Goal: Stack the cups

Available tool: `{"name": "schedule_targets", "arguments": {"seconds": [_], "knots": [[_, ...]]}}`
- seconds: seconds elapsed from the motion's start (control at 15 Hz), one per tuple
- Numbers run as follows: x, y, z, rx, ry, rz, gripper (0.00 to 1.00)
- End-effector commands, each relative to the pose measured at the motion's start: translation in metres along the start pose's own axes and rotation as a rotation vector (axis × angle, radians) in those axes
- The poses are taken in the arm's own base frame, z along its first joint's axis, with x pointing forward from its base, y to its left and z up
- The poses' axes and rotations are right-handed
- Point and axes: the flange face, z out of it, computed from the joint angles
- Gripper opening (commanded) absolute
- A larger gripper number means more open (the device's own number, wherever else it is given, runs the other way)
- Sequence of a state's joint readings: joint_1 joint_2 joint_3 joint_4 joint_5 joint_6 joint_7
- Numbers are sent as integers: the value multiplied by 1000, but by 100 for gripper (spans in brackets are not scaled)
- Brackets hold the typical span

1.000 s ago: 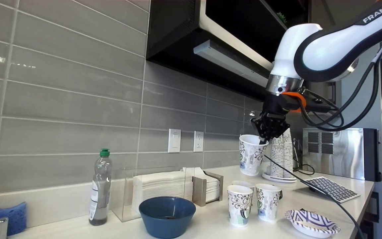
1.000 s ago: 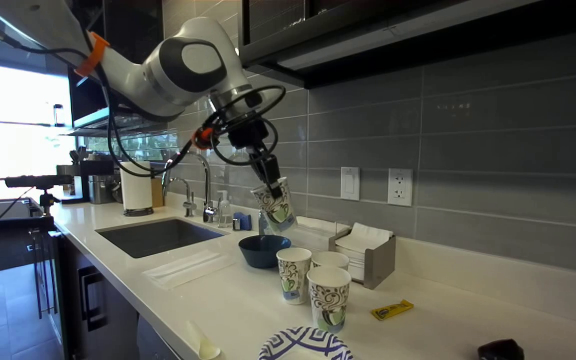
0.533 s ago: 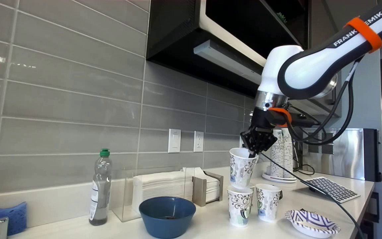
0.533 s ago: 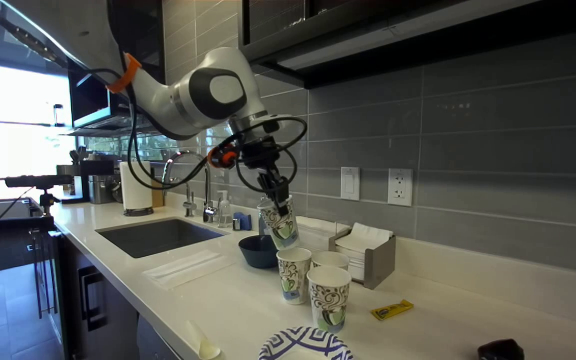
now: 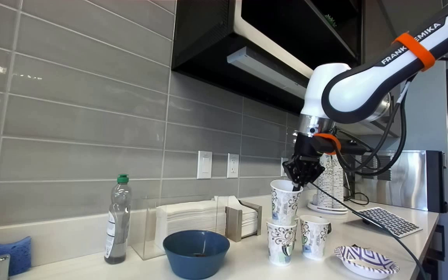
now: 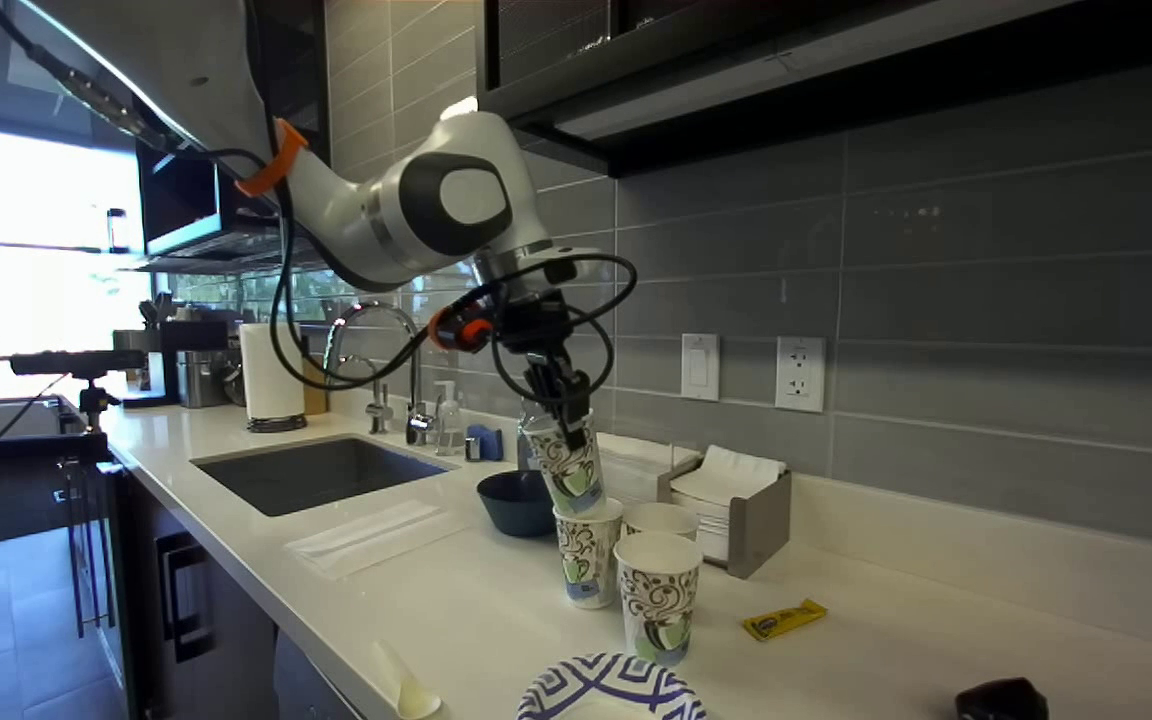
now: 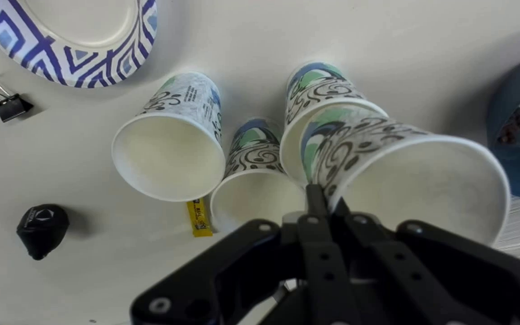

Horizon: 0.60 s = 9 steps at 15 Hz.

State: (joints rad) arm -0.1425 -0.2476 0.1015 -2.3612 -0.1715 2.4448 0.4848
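One bent arm [image 5: 349, 92], gripper [image 7: 328, 198] downward

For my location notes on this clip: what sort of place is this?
A kitchen, perhaps a shared office one: an exterior view shows a sink and a paper towel roll, and what look like tall stacks of paper cups hint at many users.

upper patterned cup [image 6: 577, 484] | tilted, base at mouth of lower cup [image 6: 588, 562] | three cups [image 7: 169, 144] [image 7: 257, 167] upright
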Motion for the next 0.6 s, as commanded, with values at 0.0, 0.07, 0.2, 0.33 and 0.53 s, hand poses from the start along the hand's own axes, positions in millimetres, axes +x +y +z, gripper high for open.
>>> {"name": "schedule_targets", "arguments": {"seconds": [0.0,0.07,0.2,0.33,0.53], "knots": [[7,2,6,26,-7,-5,29],[6,3,7,28,-14,-10,31],[6,4,7,36,-15,-15,43],[5,4,4,39,-10,-15,57],[-2,13,-4,27,-1,14,77]]}}
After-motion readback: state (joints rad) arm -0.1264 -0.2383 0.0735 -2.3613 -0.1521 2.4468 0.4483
